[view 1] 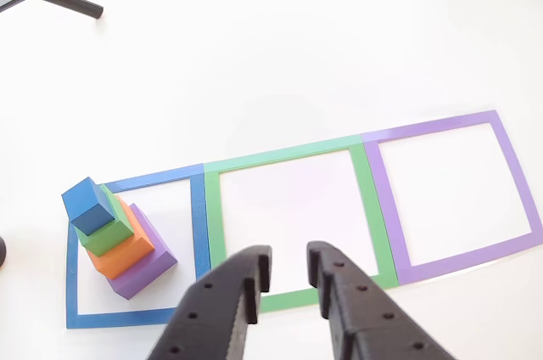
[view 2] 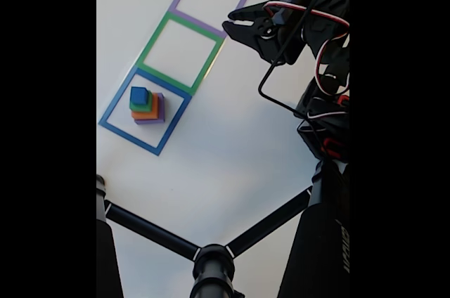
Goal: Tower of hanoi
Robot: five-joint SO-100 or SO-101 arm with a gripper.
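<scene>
Other view: a four-block stack (view 1: pixel 119 237) stands in the blue square (view 1: pixel 198 216), and the gripper (view 1: pixel 288 275) hangs empty over the green square (view 1: pixel 365 199).

The stack runs purple block (view 1: pixel 148 265) at the bottom, then orange block (view 1: pixel 127 250), green block (view 1: pixel 112 226), and blue block (view 1: pixel 89 205) on top, each smaller than the one below, sitting toward the left part of the blue square. The green square and the purple square (view 1: pixel 505 165) beside it hold nothing. The black fingers (view 1: pixel 250 279) are parted with a narrow gap, grasping nothing, above the green frame's near edge. In the fixed view the gripper (view 2: pixel 235 22) hovers over the white table (view 2: pixel 232 143), well apart from the stack (view 2: pixel 146 105).
</scene>
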